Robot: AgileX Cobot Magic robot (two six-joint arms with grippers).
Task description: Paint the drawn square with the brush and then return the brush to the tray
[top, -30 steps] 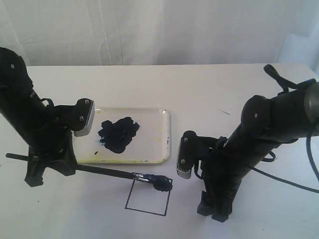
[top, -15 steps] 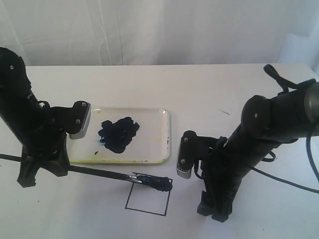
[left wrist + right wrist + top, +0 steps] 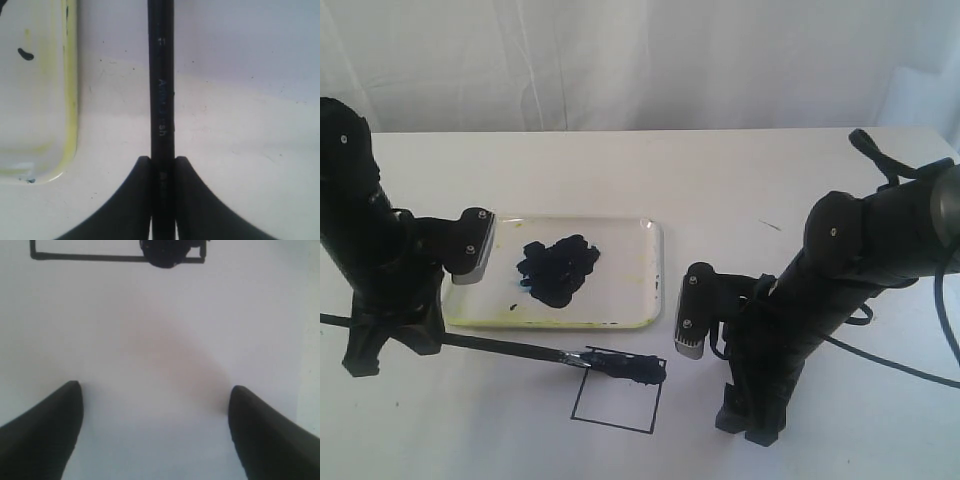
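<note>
Only print we can find is faint pale lettering running along the brush (image 3: pixel 161 100) handle, in the left wrist view. We read an "A" at one end and "sh" at the other. The letters between are too blurred, and a smaller mark farther along the handle is illegible.

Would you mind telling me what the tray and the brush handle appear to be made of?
The tray looks like translucent plastic, yellowish at its glossy rim. The brush handle looks smooth, black-coated wood or plastic, with faint printed lettering; which, I cannot tell.
</note>
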